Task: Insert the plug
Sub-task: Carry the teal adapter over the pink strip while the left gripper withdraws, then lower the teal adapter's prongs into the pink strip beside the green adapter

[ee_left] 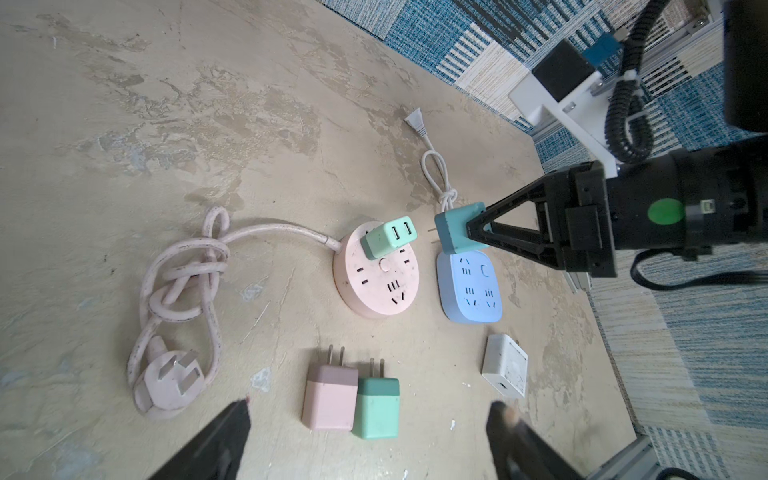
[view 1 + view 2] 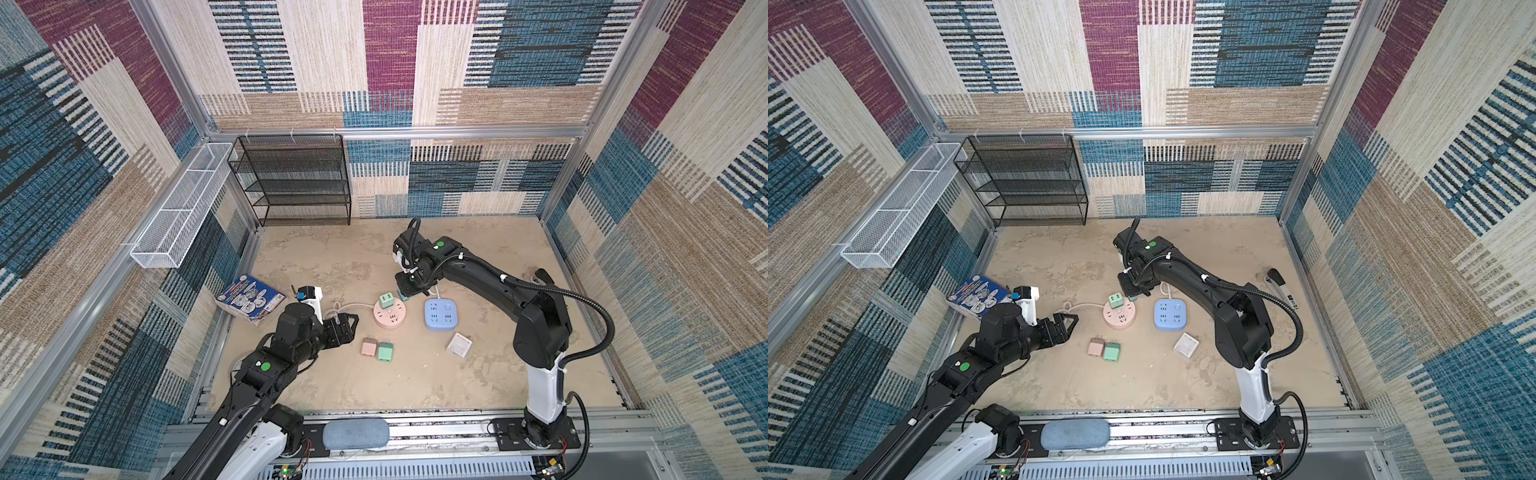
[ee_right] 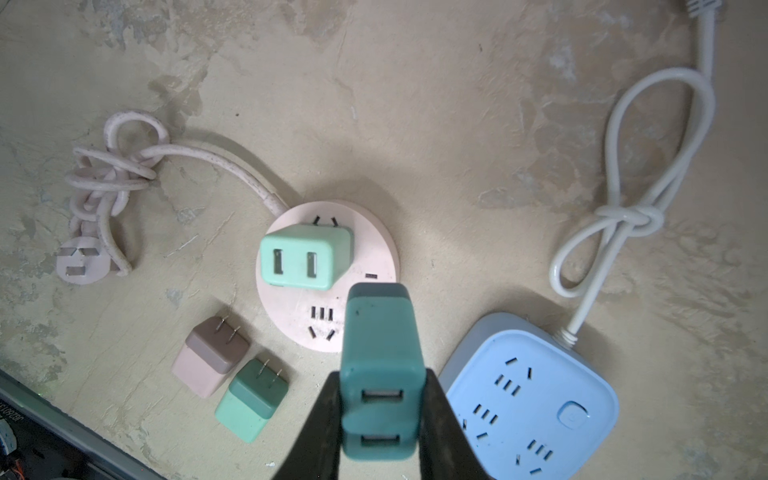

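My right gripper (image 3: 381, 380) is shut on a teal plug (image 3: 378, 332), its pads on the two sides and the USB ports facing the wrist camera. The teal plug (image 2: 405, 296) hangs just behind the gap between a round pink power strip (image 2: 392, 322) and a blue power strip (image 2: 441, 315). In the left wrist view its prongs point toward the pink strip (image 1: 376, 286). A light green plug (image 3: 303, 259) stands inserted in the pink strip. My left gripper (image 2: 348, 322) is open and empty, left of the pink strip, above the floor.
A pink plug (image 2: 368, 347), a green plug (image 2: 385, 352) and a white adapter (image 2: 459, 345) lie loose in front of the strips. The pink cord (image 1: 183, 282) is knotted on the left. A book (image 2: 250, 298), black mesh rack (image 2: 295, 180) and white basket (image 2: 183, 208) stand at the left.
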Controlling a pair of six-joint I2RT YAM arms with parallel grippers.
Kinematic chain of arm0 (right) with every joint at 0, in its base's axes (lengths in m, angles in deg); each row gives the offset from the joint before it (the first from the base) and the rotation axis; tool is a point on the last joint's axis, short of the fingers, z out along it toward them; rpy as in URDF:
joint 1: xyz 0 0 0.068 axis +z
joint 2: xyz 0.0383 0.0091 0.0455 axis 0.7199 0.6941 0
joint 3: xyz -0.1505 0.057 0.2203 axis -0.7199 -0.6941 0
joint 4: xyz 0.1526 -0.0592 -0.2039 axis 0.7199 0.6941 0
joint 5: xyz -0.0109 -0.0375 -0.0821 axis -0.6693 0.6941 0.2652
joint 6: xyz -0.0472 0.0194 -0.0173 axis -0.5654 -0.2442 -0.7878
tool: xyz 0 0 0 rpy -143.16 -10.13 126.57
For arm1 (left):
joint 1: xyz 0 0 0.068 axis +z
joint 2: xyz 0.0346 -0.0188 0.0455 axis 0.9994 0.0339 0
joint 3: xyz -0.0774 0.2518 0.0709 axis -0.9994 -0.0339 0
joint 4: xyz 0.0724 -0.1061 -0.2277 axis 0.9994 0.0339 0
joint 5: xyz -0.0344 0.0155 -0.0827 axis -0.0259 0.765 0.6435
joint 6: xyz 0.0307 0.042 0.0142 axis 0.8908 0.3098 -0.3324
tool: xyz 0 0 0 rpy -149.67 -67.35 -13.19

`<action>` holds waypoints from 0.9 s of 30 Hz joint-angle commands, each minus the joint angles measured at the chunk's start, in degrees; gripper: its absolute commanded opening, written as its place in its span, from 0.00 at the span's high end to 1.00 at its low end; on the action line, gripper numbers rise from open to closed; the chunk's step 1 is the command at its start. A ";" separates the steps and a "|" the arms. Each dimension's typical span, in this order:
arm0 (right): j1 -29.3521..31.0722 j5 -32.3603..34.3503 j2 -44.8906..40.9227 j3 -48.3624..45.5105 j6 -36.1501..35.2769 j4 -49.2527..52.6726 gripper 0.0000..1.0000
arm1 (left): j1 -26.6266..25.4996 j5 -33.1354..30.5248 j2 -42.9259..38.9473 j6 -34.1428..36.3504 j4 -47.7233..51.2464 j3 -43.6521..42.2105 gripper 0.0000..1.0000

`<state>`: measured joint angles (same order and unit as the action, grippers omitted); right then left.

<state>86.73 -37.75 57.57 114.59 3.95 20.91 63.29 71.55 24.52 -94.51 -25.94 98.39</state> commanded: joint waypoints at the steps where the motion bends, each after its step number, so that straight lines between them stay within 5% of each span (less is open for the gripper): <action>1: 0.48 0.21 1.15 1.47 0.50 1.04 1.00 | 0.07 0.62 0.07 0.57 -1.96 -0.22 0.06; 27: 1.94 2.30 6.19 3.42 0.78 3.61 1.00 | -0.01 -0.08 -0.27 0.36 -2.51 -1.75 0.06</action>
<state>88.57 -36.09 63.54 117.68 4.16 24.08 63.29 71.94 24.41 -94.51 -26.86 96.86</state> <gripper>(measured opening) 0.276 0.935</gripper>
